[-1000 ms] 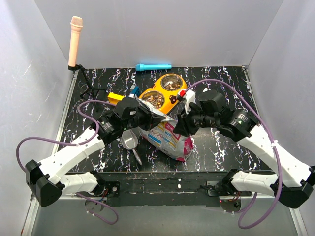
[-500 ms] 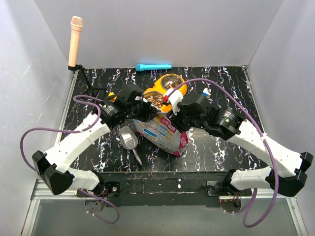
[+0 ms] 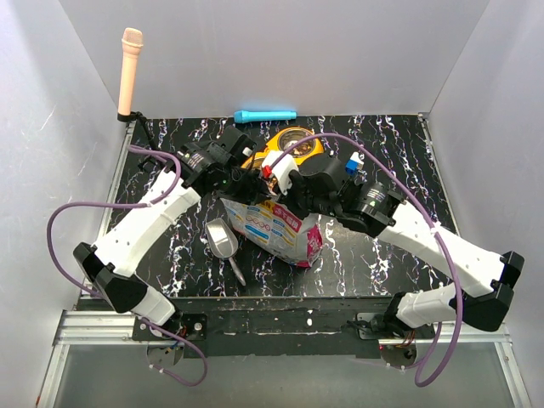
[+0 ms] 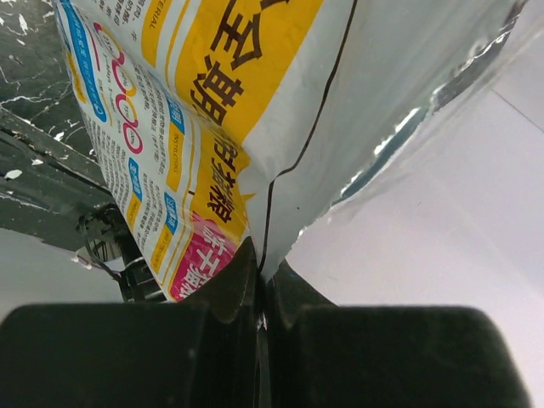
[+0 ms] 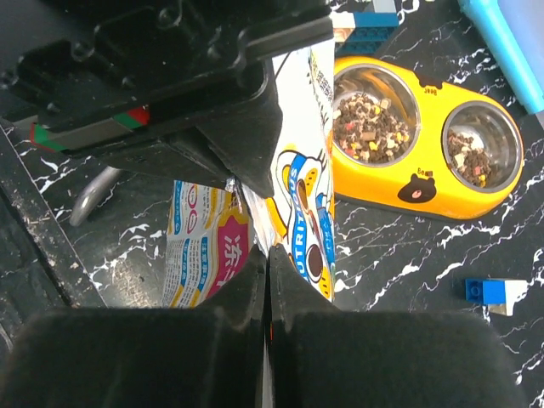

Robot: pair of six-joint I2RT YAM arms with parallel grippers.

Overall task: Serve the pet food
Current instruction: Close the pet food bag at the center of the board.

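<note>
**Foil bag pinched at two points beside the filled double bowl**

The left fingers (image 4: 229, 289) are closed on a seam of the foil bag (image 3: 274, 231). The right fingers (image 5: 246, 285) are closed on the bag's upper edge, close beside the left pair. From these two grips the bag slants down toward the near edge of the counter (image 3: 382, 255).

The pet food (image 5: 374, 115) lies in both steel cups of the yellow double bowl (image 5: 399, 194), just beyond the bag's top on the back-wall side. A grey scoop (image 3: 223, 240) lies just left of the bag. A blue-and-white block (image 5: 493, 293) sits right of the bowl, apart from it. A blue cylinder (image 3: 265, 115) lies along the far edge.

Open counter shows right of the bag and left of the scoop. White walls close the back and both sides.
</note>
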